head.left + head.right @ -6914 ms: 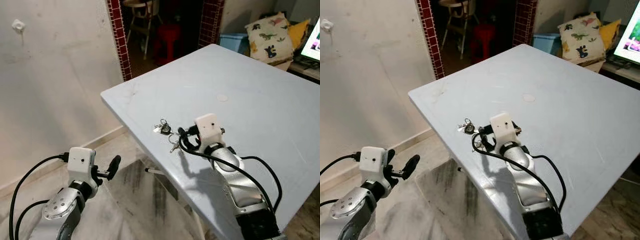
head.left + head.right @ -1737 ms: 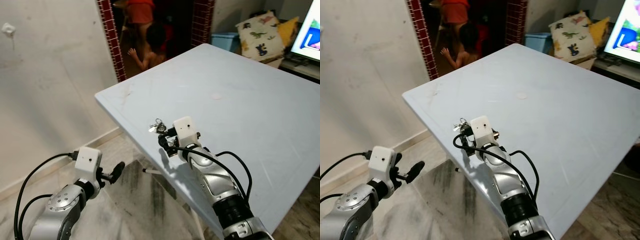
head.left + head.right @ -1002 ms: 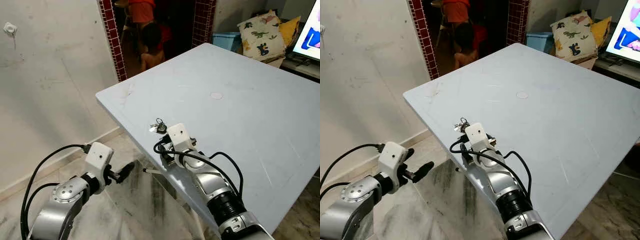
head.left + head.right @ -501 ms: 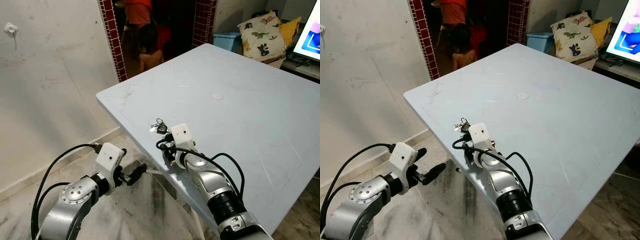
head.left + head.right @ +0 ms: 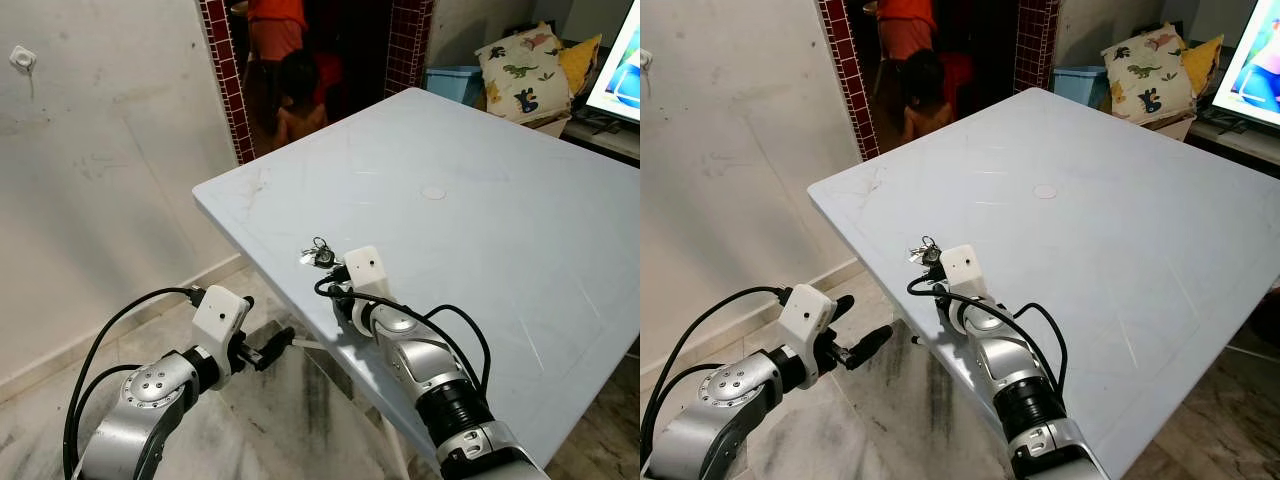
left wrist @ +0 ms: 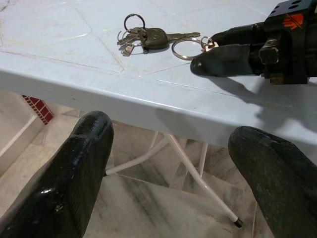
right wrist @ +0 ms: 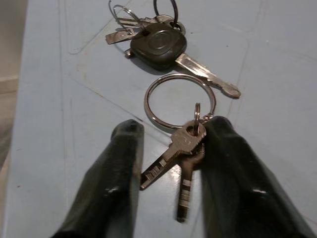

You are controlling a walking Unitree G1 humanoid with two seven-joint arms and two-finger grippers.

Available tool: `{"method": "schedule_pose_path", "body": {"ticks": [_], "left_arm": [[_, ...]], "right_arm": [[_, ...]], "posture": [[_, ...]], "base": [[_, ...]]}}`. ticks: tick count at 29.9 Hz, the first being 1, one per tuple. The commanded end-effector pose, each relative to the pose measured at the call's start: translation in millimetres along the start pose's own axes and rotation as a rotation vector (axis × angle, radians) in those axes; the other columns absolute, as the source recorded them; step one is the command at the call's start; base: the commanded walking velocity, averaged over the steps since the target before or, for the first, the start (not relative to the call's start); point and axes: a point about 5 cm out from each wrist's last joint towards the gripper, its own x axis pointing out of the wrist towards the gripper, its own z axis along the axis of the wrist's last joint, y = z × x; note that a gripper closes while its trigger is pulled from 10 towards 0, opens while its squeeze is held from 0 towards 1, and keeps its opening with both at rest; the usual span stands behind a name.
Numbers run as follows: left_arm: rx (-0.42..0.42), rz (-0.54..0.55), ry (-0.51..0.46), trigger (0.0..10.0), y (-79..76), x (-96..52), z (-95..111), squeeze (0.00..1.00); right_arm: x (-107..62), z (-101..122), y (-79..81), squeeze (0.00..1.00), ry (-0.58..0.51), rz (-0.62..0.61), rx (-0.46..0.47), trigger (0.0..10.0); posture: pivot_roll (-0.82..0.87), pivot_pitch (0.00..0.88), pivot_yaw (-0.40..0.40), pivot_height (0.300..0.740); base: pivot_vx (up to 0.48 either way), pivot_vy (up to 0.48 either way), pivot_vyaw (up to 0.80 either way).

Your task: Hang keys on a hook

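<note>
A bunch of keys (image 5: 320, 255) lies near the front-left edge of the pale blue table (image 5: 480, 200). It has a black-headed key (image 7: 158, 44) and a large ring (image 7: 179, 101) carrying two small keys (image 7: 173, 153). My right gripper (image 7: 173, 128) is over the table, open, its fingers straddling the two small keys; one key touches a finger. My left gripper (image 5: 270, 350) hangs open beyond the table edge, over the floor, pointing toward the keys (image 6: 148, 37). A small white hook (image 5: 20, 57) sits high on the left wall.
A doorway framed in red tiles (image 5: 225, 90) lies beyond the table, with two people (image 5: 290, 80) standing in it. White table legs (image 6: 198, 173) stand over a marble floor. A patterned cushion (image 5: 525, 70), a blue bin (image 5: 455, 80) and a screen are at the far right.
Earlier my left arm swung right toward the table edge. My right gripper came down so its fingers straddle the small keys. The keys have not moved.
</note>
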Motion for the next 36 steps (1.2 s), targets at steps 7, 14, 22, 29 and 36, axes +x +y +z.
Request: {"method": "schedule_pose_path", "body": {"ticks": [7,14,22,29,36], "left_arm": [[0.027,0.013,-0.024,10.0,1.9,-1.2,6,0.00],[0.032,0.033,-0.034,10.0,4.4,-0.5,9,0.00],[0.033,0.076,-0.058,10.0,9.1,-0.2,12,0.00],[0.039,0.073,-0.083,10.0,8.4,2.6,17,0.00],[0.050,0.086,-0.093,10.0,10.1,2.4,18,0.00]], "right_arm": [[-0.4,-11,-15.0,0.00,0.055,-0.076,-0.006,0.0],[-2.7,-5,-28.2,0.00,0.017,-0.143,0.011,0.0],[-5.3,-1,-44.2,0.00,-0.020,-0.209,0.037,0.0],[-7.4,0,-49.0,0.00,-0.037,-0.226,0.042,0.0],[-10.6,6,-53.4,0.00,-0.097,-0.238,0.079,0.0]], "posture": [[0.08,0.000,0.075,0.740],[0.08,0.000,0.077,0.740],[0.08,0.000,0.085,0.740],[0.07,0.000,0.086,0.740],[0.07,0.000,0.088,0.740]], "base": [[0.000,0.000,0.00],[0.000,0.000,0.00],[0.000,0.000,0.00],[0.000,0.000,0.00],[0.000,0.000,0.00]]}}
